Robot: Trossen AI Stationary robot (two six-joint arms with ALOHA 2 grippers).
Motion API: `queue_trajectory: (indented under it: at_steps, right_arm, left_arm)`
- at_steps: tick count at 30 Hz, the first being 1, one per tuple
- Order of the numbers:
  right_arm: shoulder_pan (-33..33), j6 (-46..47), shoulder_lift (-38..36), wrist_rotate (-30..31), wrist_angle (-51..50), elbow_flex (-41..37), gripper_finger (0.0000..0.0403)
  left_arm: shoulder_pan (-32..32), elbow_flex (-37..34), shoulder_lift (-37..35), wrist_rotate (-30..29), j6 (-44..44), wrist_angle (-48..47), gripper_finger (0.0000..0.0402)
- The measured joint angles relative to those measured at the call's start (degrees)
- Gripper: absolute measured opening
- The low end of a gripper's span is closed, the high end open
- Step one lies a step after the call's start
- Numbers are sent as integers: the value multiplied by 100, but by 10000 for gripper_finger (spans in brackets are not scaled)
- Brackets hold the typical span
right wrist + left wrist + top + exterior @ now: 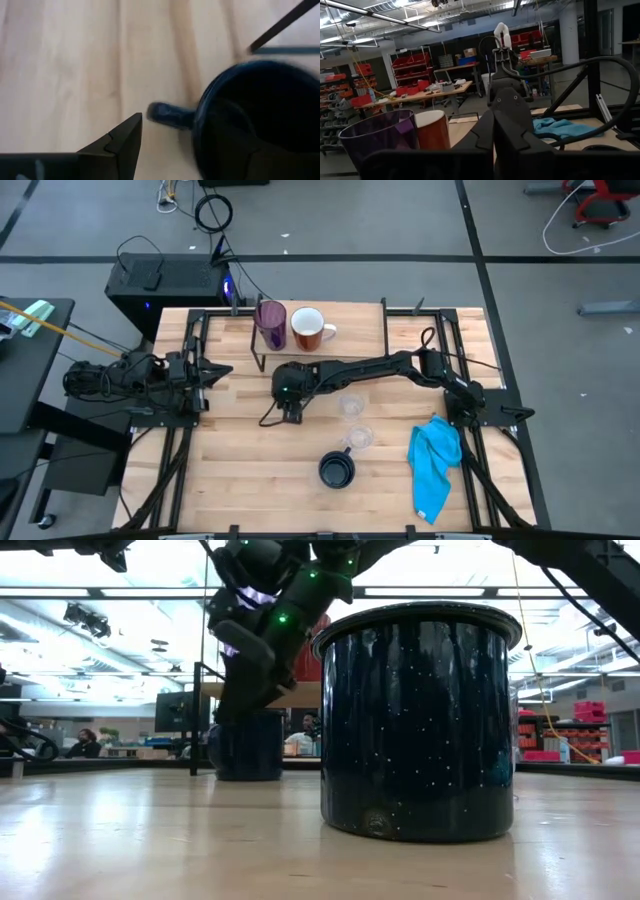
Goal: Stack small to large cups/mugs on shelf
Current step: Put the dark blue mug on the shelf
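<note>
A purple tumbler (270, 323) and a white-and-orange mug (308, 330) stand on the shelf (350, 330) at the table's far side. My right gripper (290, 413) is open, reaching to the table's middle just in front of the shelf, over a dark mug (260, 115) that stands on the table. One finger (125, 142) stands apart beside the mug's handle (170, 114). A second dark mug (337, 470) stands near the front edge, with two clear glasses (350, 405) (358, 438) between. My left gripper (222, 370) is shut and empty at the table's left. My right gripper comes at the dark mug from above, pointing down. Its visible finger is clear of the handle. The other finger is lost against the dark of the mug's mouth (250, 130), so I cannot tell whether it touches the mug.
A blue cloth (435, 465) lies crumpled at the right front. The shelf's black legs (257, 360) stand just behind the right gripper. People sit in the room beyond the table (85, 743).
</note>
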Motion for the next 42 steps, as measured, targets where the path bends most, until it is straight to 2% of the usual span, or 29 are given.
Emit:
queue_trajectory:
  at_steps: [13,19,24,30,35,39,42]
  right_arm:
    - [-31,-1863,-804,-221,-1268,2,204]
    - [-112,-1065,-1143,-217,-448,13,193]
    - [-39,-378,-839,-148,319,13,188]
    - [332,-824,-264,-181,789,0,189]
    - [575,-855,83,-146,1071,0,186]
    - [622,-816,270,438,1110,0,185]
    - [589,-687,347,581,1011,7,185]
  left_arm:
    - [0,2,-2,0,0,-9,27]
    - [1,2,-2,0,2,2,12]
    - [0,2,-2,-1,-2,9,9]
    - [0,2,-2,-1,7,4,27]
    - [0,2,-2,1,7,35,21]
    - [0,2,-2,1,4,58,10]
    - [1,2,-2,1,4,57,8]
